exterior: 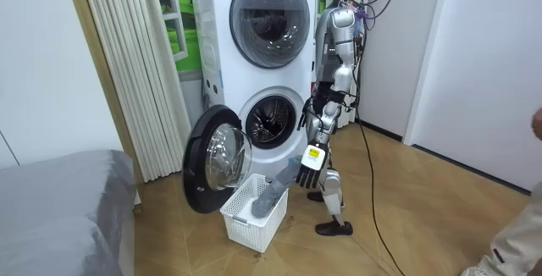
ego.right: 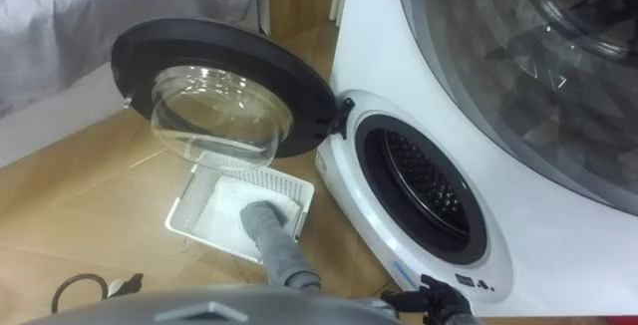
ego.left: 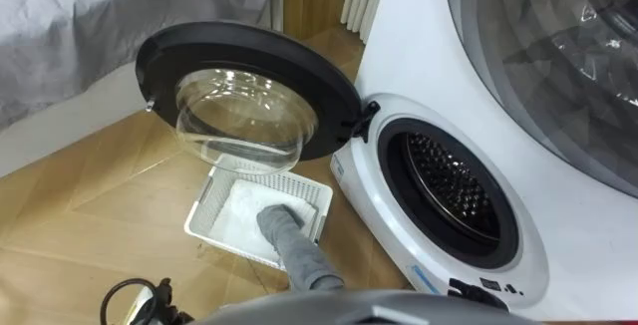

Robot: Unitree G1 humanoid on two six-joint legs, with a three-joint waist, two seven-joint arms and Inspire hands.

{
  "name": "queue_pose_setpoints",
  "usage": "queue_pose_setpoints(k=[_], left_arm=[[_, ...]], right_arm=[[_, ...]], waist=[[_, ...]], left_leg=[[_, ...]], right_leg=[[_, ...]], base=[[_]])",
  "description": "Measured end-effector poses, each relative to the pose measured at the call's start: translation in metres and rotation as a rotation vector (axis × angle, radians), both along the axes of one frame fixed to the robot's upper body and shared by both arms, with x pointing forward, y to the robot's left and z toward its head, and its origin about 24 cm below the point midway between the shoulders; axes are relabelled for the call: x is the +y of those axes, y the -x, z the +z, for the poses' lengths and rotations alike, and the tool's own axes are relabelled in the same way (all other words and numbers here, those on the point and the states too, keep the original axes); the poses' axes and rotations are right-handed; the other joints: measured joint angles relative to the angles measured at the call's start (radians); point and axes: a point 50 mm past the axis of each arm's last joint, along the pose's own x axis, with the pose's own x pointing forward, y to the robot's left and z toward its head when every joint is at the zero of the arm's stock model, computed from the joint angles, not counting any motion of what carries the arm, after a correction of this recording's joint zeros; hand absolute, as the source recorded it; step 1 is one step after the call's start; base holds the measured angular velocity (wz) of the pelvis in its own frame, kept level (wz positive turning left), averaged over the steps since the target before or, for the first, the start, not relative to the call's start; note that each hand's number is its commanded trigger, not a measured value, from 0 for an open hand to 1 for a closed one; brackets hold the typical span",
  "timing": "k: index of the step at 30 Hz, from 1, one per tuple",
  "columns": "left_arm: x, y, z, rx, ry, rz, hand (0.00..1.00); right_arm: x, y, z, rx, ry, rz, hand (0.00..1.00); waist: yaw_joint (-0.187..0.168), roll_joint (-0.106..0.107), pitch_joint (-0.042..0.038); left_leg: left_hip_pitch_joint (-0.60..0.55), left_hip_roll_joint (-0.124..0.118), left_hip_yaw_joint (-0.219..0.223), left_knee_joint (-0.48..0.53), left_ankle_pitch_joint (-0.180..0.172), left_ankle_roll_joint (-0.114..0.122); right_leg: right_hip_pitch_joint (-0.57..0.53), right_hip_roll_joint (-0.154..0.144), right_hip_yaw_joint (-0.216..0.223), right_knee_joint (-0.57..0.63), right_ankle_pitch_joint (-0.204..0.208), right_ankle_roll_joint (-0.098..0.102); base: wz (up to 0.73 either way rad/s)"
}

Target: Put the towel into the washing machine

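Wooden floor (ego.left: pixel 90 215) under rectangular white lattice basket (ego.left: pixel 267 178), rumpled white towel (ego.left: pixel 242 205) inside.

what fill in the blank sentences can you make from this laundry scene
1. The round door of the lower washing machine stands ____.
2. The white towel lies inside the ____ on the floor.
3. The ____ cloth reaches down into the basket.

Missing words: open; basket; gray
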Motion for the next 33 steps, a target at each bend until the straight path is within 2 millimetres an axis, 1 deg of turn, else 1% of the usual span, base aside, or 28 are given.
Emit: queue_pose_setpoints(k=[13,15,19,20,21,22,23,24,25,27,28,30,31,33], left_arm=[[0.000,-0.002,0.000,-0.014,0.002,-0.005,0.00],[0.000,-0.004,0.001,-0.026,0.003,-0.009,0.00],[0.000,-0.013,0.002,-0.062,0.002,-0.019,0.00],[-0.001,-0.020,0.003,-0.086,0.002,-0.028,0.00],[-0.003,-0.030,0.004,-0.114,-0.001,-0.049,0.00],[-0.004,-0.035,0.005,-0.128,-0.001,-0.065,0.00],[-0.007,-0.047,0.007,-0.164,0.005,-0.090,0.00],[-0.010,-0.057,0.008,-0.200,0.011,-0.117,0.00],[-0.012,-0.062,0.009,-0.220,0.013,-0.130,0.00],[-0.018,-0.083,0.014,-0.287,0.030,-0.160,0.00],[-0.019,-0.088,0.015,-0.299,0.032,-0.166,0.00],[-0.025,-0.100,0.016,-0.317,0.026,-0.208,0.00],[-0.027,-0.103,0.017,-0.320,0.025,-0.222,0.00],[-0.032,-0.108,0.016,-0.310,0.036,-0.243,0.00]], right_arm=[[0.000,-0.002,0.000,-0.012,-0.003,0.005,0.00],[0.000,-0.003,0.001,-0.016,-0.001,0.014,0.00],[0.000,-0.006,0.001,-0.036,0.004,0.026,0.00],[-0.001,-0.008,0.002,-0.042,0.006,0.031,0.00],[-0.001,-0.014,0.002,-0.050,0.010,0.039,0.00],[-0.001,-0.017,0.003,-0.055,0.012,0.049,0.00],[0.000,-0.025,0.003,-0.069,0.015,0.076,0.00],[0.001,-0.033,0.004,-0.087,0.016,0.108,0.00],[0.002,-0.037,0.005,-0.098,0.019,0.129,0.00],[0.005,-0.054,0.008,-0.133,0.024,0.199,0.00],[0.006,-0.058,0.008,-0.140,0.022,0.209,0.00],[0.012,-0.069,0.009,-0.150,0.016,0.253,0.00],[0.013,-0.071,0.010,-0.151,0.015,0.261,0.00],[0.017,-0.082,0.012,-0.169,0.019,0.287,0.00]], waist=[[0.002,0.000,-0.0005],[0.002,0.001,-0.0016],[0.002,0.007,-0.0014],[0.002,0.010,-0.0023],[0.000,0.014,-0.0014],[0.000,0.016,-0.0008],[0.001,0.025,0.0017],[0.000,0.028,-0.0007],[0.000,0.034,-0.0002],[-0.001,0.048,0.0042],[-0.003,0.049,0.0048],[-0.003,0.050,0.0084],[-0.006,0.049,0.0086],[-0.019,0.046,0.0121]], left_leg=[[-0.014,0.000,-0.001,0.001,0.000,0.000],[-0.025,0.000,-0.001,0.006,0.000,0.000],[-0.052,0.000,0.000,0.013,0.000,0.000],[-0.069,0.000,0.000,0.019,0.000,0.000],[-0.091,-0.001,0.000,0.027,0.000,0.000],[-0.102,-0.001,0.000,0.032,0.000,0.000],[-0.122,-0.002,0.000,0.039,0.001,0.001],[-0.136,-0.003,0.002,0.040,0.004,0.003],[-0.142,-0.004,0.004,0.040,0.005,0.003],[-0.181,-0.007,0.012,0.051,0.009,0.006],[-0.187,-0.008,0.012,0.051,0.012,0.007],[-0.219,-0.009,0.016,0.051,0.018,0.006],[-0.224,-0.009,0.016,0.051,0.019,0.006],[-0.265,-0.008,0.017,0.064,0.021,0.005]], right_leg=[[-0.014,0.000,-0.008,0.000,0.000,0.000],[-0.026,0.000,-0.006,0.001,0.000,0.000],[-0.049,-0.001,-0.004,0.002,0.001,-0.001],[-0.064,-0.002,-0.010,0.004,0.002,-0.003],[-0.082,-0.003,-0.010,0.007,0.003,-0.004],[-0.094,-0.004,-0.010,0.011,0.003,-0.005],[-0.115,-0.006,-0.010,0.020,0.003,-0.005],[-0.131,-0.008,-0.009,0.022,0.006,-0.006],[-0.139,-0.009,-0.008,0.026,0.006,-0.006],[-0.189,-0.016,-0.007,0.051,0.006,-0.006],[-0.200,-0.017,-0.005,0.054,0.006,-0.006],[-0.238,-0.018,0.003,0.071,0.007,-0.008],[-0.246,-0.019,0.003,0.072,0.007,-0.008],[-0.289,-0.020,0.004,0.093,0.008,-0.009]], base=[[0.00],[0.00],[0.00],[0.00],[0.00],[0.00],[-0.05],[-0.06],[-0.10],[-0.09],[-0.04],[-0.05],[-0.04],[0.00]])
